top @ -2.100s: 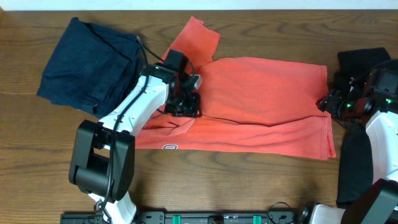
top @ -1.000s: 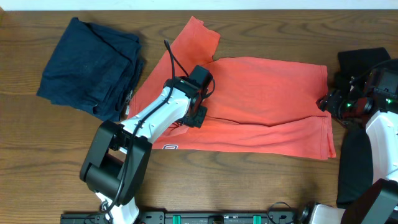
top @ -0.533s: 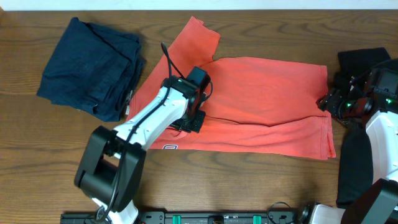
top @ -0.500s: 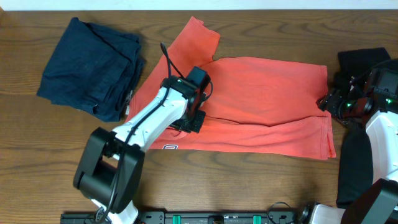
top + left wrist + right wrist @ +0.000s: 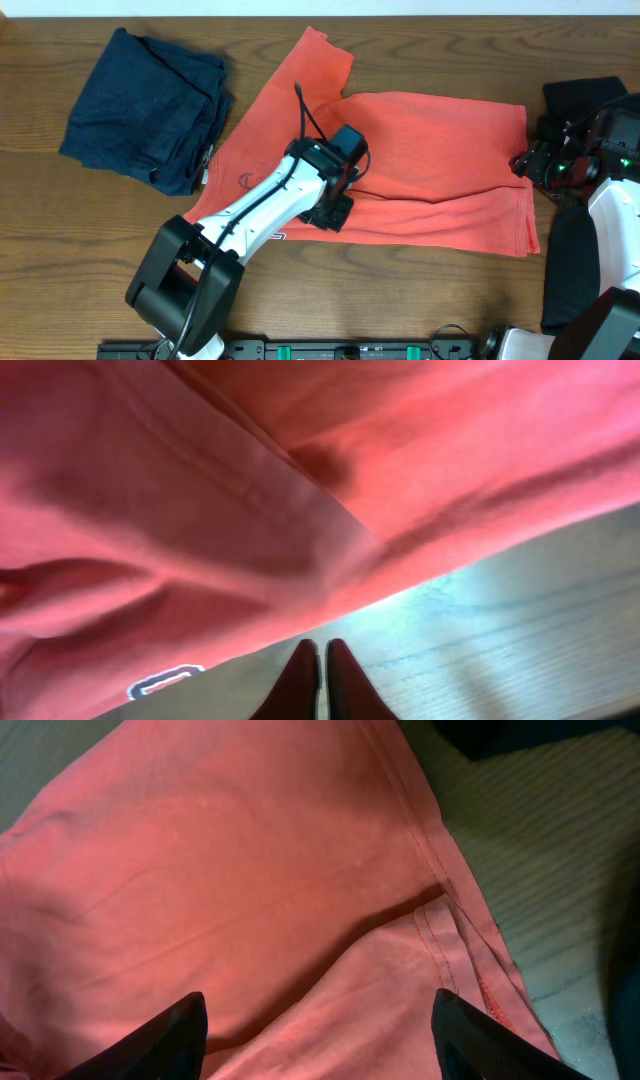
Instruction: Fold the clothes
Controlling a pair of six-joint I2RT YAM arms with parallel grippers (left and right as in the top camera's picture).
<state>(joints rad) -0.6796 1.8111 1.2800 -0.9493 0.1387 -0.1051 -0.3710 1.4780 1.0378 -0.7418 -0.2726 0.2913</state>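
Cloth fills both my wrist views: the coral-red T-shirt (image 5: 430,150) lies flat on the table (image 5: 400,300), its long axis running left to right, hem toward my right side. My left gripper (image 5: 320,672) hangs over the near edge, fingers pressed together on nothing I can see. My right gripper (image 5: 318,1038) hovers at the hem with fingers wide apart, and is the nearer one for that end.
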